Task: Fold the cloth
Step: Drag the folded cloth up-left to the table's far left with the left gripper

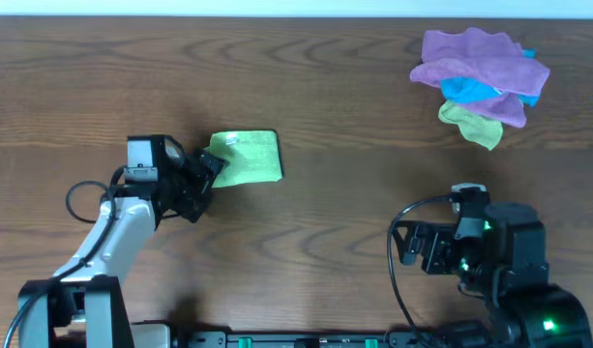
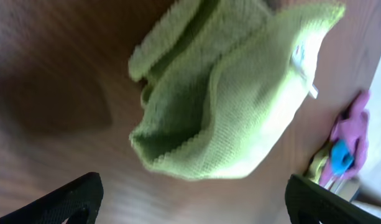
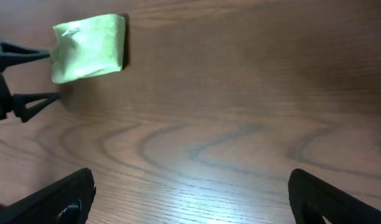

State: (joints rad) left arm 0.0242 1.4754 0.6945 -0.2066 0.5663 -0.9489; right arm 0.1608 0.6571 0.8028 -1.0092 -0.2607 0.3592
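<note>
The lime-green cloth (image 1: pixel 247 157) lies folded into a small rectangle on the wooden table, left of centre. Its white tag shows near its top edge. In the left wrist view the cloth (image 2: pixel 227 106) fills the middle, its layers loose and slightly lifted at the near edge. My left gripper (image 1: pixel 211 170) is open and empty, right at the cloth's left edge; its fingers (image 2: pixel 190 202) stand apart above it. My right gripper (image 1: pixel 404 246) is open and empty over bare table at the front right; its wrist view shows the cloth (image 3: pixel 89 47) far off.
A pile of purple, blue and olive-green cloths (image 1: pixel 482 79) lies at the back right and also shows in the left wrist view (image 2: pixel 345 143). The left arm's fingertips show in the right wrist view (image 3: pixel 22 81).
</note>
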